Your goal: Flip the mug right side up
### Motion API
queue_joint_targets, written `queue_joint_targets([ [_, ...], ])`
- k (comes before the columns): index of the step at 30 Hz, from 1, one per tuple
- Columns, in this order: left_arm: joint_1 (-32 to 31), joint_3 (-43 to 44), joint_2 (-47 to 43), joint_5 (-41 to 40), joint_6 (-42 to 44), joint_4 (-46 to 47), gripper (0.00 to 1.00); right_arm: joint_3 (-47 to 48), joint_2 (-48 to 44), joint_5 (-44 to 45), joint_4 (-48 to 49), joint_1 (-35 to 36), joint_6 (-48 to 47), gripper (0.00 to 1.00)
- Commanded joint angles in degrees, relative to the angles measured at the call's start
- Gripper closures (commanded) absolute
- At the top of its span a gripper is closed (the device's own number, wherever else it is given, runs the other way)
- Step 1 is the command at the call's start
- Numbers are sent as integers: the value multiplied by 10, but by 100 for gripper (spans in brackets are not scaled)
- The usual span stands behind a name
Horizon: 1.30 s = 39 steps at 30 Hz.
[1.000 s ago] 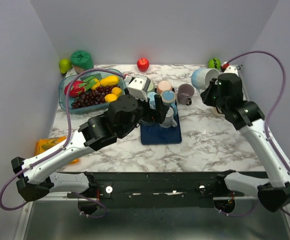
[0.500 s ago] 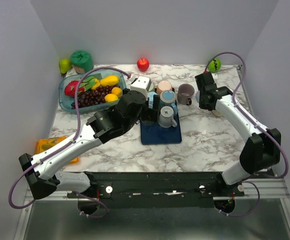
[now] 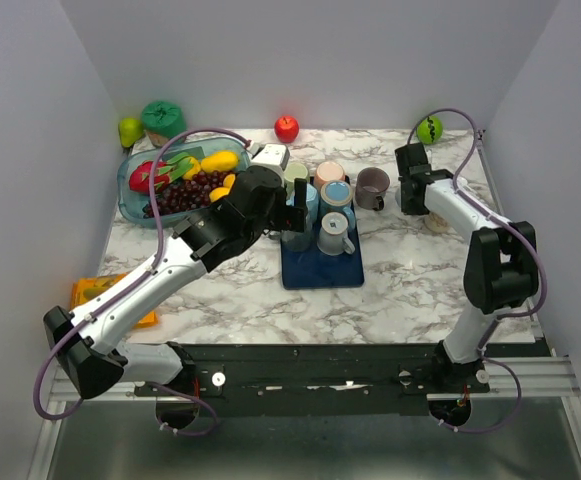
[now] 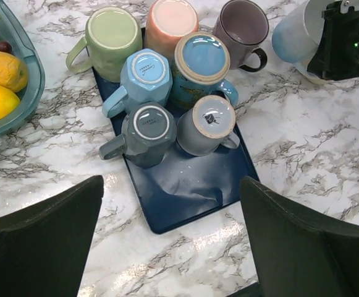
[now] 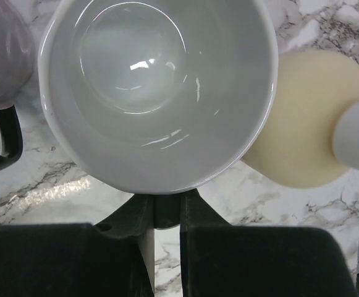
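**Pale Mug Held at Table's Right**

The right gripper (image 5: 165,207) has its fingers closed tight on the near side of the white-lined mug (image 5: 154,93). The mug's mouth faces the wrist camera, and it sits just beside a purple mug (image 4: 244,28). The left gripper (image 4: 172,185) hangs with fingers spread wide over the blue tray (image 4: 185,204) of bottoms-up cups (image 4: 151,127).

1. Table (image 3: 420,280): white marble, grey veining.
2. Tray (image 4: 185,192): navy blue.
3. Green mug (image 4: 108,31), salmon mug (image 4: 170,18), sky-blue mug (image 4: 147,71), dark grey mug (image 4: 149,127).
4. Mauve mug (image 4: 244,25), right of the tray: black handle.
5. Pale mug (image 5: 154,93), far right: white inside, light blue outside.
6. Sponge (image 5: 309,124): cream.
7. Apple (image 3: 286,127), far edge: red.
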Motion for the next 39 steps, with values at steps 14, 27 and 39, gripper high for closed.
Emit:
queue_joint_targets([
  [14, 19, -36, 20, 25, 12, -7, 1, 59, 66, -29, 4, -7, -10, 69],
  [27, 28, -52, 46, 24, 67, 0, 1, 76, -63, -92, -94, -7, 52, 25],
  [39, 47, -71, 132, 129, 285, 85, 1, -83, -343, -345, -62, 4, 128, 22],
])
